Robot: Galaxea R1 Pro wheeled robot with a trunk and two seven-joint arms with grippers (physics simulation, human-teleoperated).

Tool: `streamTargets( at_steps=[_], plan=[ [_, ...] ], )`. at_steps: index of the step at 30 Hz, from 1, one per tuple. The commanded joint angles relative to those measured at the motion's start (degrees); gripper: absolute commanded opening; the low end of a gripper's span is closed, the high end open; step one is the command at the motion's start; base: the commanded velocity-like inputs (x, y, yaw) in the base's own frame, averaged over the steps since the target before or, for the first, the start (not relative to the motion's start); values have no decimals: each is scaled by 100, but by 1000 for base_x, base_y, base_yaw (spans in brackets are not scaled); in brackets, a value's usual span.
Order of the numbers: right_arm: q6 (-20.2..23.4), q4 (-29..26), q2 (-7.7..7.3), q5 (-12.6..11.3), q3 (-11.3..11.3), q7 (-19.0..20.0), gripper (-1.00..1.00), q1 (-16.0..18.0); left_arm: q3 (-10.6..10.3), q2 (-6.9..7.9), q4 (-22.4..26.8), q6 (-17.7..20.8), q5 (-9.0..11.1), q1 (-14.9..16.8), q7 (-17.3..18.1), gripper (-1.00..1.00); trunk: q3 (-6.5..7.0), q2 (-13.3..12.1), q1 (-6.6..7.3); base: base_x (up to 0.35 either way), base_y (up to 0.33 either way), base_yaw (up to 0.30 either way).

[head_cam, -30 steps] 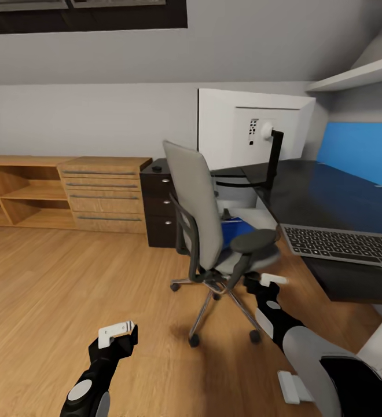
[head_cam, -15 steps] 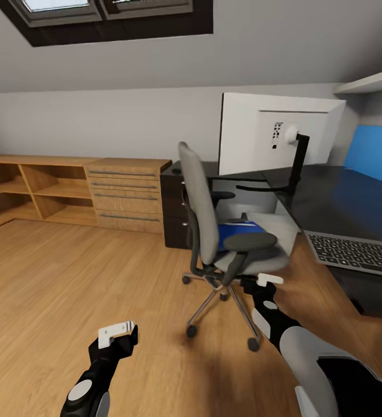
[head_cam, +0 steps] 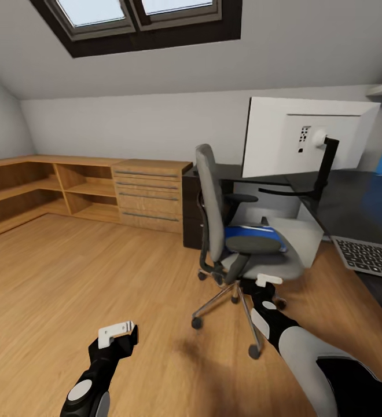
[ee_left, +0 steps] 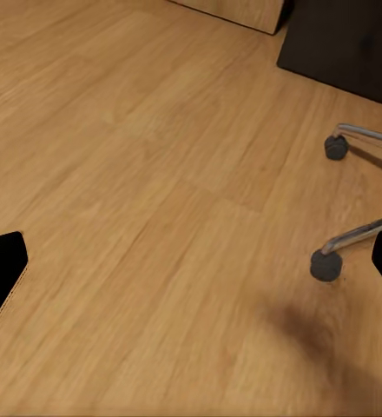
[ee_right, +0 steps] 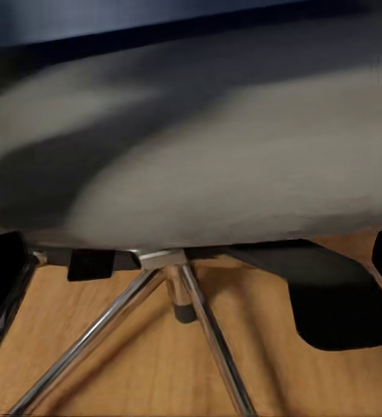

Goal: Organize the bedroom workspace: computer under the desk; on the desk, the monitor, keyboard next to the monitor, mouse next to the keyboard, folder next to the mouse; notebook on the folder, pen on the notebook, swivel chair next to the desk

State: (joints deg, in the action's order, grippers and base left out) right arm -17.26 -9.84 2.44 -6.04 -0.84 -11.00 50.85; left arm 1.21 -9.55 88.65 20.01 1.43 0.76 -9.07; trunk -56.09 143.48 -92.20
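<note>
Wood plank floor is seen beneath the left gripper, its fingers spread and empty. Close under the grey seat of the swivel chair is the right gripper, likewise parted, gripping nothing. On that seat the blue folder lies. Farther back, the desk carries the keyboard and monitor.

I see matt grey cloth on the swivel chair, its five-star base polished chrome; the floor is smooth wood plank with a soft sheen; the desk top looks glossy black; the monitor back is smooth matt white plastic; the cabinets are light wood.
</note>
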Motion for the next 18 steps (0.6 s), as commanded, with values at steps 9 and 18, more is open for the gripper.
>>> streamTargets(
  at_steps=[9,18],
  plan=[
    [-31,0,2,-56,-4,10,100,4,2,-3,4,30,15,3,-16,100,41,2,1,0,0,204],
    [-31,0,2,-56,-4,10,100,4,2,-3,4,30,15,3,-16,100,48,2,1,-171,0,28]
  ],
)
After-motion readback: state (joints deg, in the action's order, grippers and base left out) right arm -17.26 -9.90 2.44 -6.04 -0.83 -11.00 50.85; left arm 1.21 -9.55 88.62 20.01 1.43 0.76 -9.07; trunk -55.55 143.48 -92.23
